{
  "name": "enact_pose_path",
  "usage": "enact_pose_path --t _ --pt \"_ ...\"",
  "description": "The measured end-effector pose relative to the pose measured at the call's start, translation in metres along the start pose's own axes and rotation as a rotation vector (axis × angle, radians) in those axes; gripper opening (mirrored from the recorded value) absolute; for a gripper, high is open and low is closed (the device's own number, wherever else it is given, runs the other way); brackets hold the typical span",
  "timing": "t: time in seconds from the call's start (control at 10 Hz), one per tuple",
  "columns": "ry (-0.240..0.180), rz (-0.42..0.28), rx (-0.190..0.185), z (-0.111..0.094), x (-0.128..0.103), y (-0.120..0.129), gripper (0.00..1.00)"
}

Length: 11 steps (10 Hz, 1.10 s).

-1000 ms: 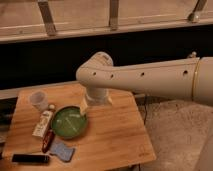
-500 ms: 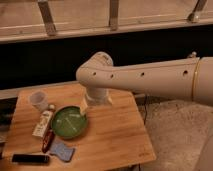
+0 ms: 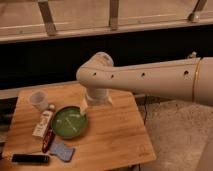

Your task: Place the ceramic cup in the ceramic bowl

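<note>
small off-white ceramic cup (image 3: 38,100) sits ungrabbed up-left of the round green glazed ceramic bowl (image 3: 67,124) cuz the pincer (image 3: 85,107) (open or closed, can't tell) hangs at the bowl's right rim

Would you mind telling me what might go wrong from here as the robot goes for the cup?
The hand hangs at the ceramic bowl's right rim, while the ceramic cup stands beyond the bowl near the table's far left corner. Reaching across low might clip the bowl. The white tube lies close beside the cup and may get knocked. The cup, near the table edge, might be pushed off.
</note>
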Motion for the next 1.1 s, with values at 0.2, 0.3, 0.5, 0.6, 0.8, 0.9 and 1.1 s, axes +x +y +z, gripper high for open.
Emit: enact_pose_path --t 0.2,0.3,0.5,0.6,0.8,0.9,1.1 --pt "-0.044 -0.045 0.004 -0.008 -0.013 0.006 0.80" --pt "-0.074 -0.089 0.001 -0.007 -0.035 0.020 0.80" --pt "-0.112 -0.145 -0.001 -0.005 -0.070 0.039 0.80" --pt "-0.138 -0.187 0.000 -0.004 -0.091 0.052 0.80" --pt "-0.195 -0.301 0.014 -0.007 -0.126 0.080 0.80" --pt "-0.263 -0.388 0.003 -0.015 -0.149 0.098 0.80" --pt "-0.320 -0.460 -0.008 -0.024 -0.167 0.114 0.80"
